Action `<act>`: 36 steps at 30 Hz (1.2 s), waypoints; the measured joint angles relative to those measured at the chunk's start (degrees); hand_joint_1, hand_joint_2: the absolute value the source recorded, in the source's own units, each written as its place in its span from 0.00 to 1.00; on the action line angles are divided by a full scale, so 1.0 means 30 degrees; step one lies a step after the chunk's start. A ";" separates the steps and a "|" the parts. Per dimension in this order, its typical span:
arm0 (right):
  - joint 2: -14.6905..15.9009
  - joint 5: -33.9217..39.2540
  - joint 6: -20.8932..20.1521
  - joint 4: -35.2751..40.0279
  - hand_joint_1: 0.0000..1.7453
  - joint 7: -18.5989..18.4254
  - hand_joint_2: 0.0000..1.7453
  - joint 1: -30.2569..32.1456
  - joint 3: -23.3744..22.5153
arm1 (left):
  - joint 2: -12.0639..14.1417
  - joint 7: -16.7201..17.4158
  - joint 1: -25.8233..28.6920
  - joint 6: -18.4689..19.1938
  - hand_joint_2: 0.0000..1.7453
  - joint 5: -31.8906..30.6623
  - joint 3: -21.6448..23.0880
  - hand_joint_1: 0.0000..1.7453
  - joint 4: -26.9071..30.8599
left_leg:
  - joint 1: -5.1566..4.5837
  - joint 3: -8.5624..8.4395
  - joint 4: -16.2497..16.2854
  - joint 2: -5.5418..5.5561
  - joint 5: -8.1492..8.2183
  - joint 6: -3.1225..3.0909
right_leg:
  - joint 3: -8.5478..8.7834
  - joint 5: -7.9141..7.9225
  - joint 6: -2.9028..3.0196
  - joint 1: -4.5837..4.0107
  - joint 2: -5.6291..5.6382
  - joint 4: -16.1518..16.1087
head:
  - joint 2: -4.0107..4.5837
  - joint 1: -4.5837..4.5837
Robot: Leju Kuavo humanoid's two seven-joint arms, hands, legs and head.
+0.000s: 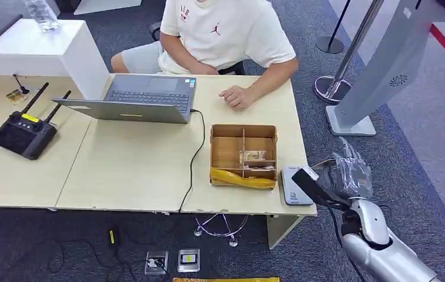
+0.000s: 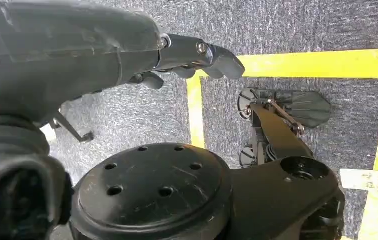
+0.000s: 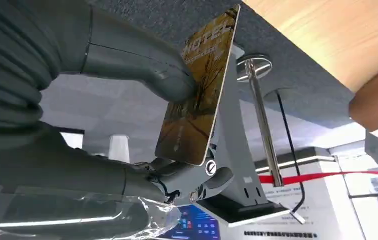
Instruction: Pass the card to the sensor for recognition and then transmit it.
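While right hand (image 3: 177,130) pinches card (image 3: 199,95) (box (image 1: 243,154): pkts).

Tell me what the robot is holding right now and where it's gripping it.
The right robot hand holds the card, thumb pressed on its printed face, fingers supporting one short edge. The left robot hand holds nothing.

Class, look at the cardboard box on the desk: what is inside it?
The box is split into compartments. One holds a small wrapped item. A yellow packet lies along its near edge and covers what lies under it. Another compartment also holds something small, and the far left one looks empty.
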State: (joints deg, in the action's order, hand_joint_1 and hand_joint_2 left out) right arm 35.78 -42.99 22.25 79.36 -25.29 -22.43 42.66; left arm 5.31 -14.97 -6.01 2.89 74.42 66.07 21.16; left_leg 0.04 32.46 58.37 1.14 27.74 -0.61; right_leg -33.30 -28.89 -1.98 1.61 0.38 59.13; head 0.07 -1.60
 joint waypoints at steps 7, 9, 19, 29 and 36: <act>-0.0392 -0.0007 -0.0714 -0.0124 0.92 0.1064 1.00 0.0036 0.0065 | -0.0022 0.0000 -0.0004 0.0000 0.00 0.0015 0.0007 0.00 0.0000 | 0.0004 0.0004 -0.0001 0.0000 0.0000 0.0000 | 0.0001 0.0000 0.0000 -0.0003 0.0000 0.0002 | 0.0000 -0.0007; -0.0649 -0.0015 -0.0714 -0.0226 0.92 0.1276 1.00 0.0035 0.0212 | -0.0029 0.0000 -0.0016 0.0000 0.00 0.0022 0.0007 0.00 0.0000 | 0.0008 0.0003 -0.0001 0.0001 0.0000 0.0000 | 0.0000 0.0000 0.0000 -0.0006 -0.0001 0.0002 | 0.0000 0.0000; -0.1580 0.0116 -0.0634 -0.1172 0.95 0.1683 1.00 0.0108 0.0670 | -0.0051 0.0000 -0.0022 0.0000 0.00 -0.0007 0.0007 0.00 0.0000 | 0.0013 0.0005 -0.0001 0.0003 0.0000 0.0001 | 0.0000 -0.0005 0.0007 -0.0013 -0.0002 0.0001 | 0.0000 -0.0007; -0.2215 0.0343 -0.0707 -0.2040 0.95 0.2004 1.00 0.0169 0.1028 | -0.0051 0.0000 -0.0025 0.0000 0.00 0.0015 0.0007 0.00 0.0000 | 0.0016 0.0001 -0.0001 0.0003 0.0000 0.0001 | -0.0001 -0.0006 0.0009 -0.0017 -0.0002 0.0001 | 0.0000 -0.0007; -0.2404 0.0510 -0.0575 -0.2521 0.96 0.1880 1.00 0.0483 0.1173 | -0.0051 0.0007 -0.0029 0.0000 0.00 0.0000 0.0087 0.00 0.0000 | 0.0016 0.0001 -0.0001 -0.0001 0.0004 0.0007 | -0.0001 -0.0007 0.0010 -0.0016 0.0002 0.0001 | 0.0000 -0.0007</act>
State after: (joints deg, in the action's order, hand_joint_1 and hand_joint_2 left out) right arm 28.57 -41.46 20.52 71.80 -19.65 -20.99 46.18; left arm 5.16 -14.95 -6.10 2.89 74.42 66.33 21.16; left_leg 0.09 32.46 58.37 1.14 27.75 -0.59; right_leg -33.31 -28.91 -1.95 1.56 0.38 59.13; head 0.07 -1.62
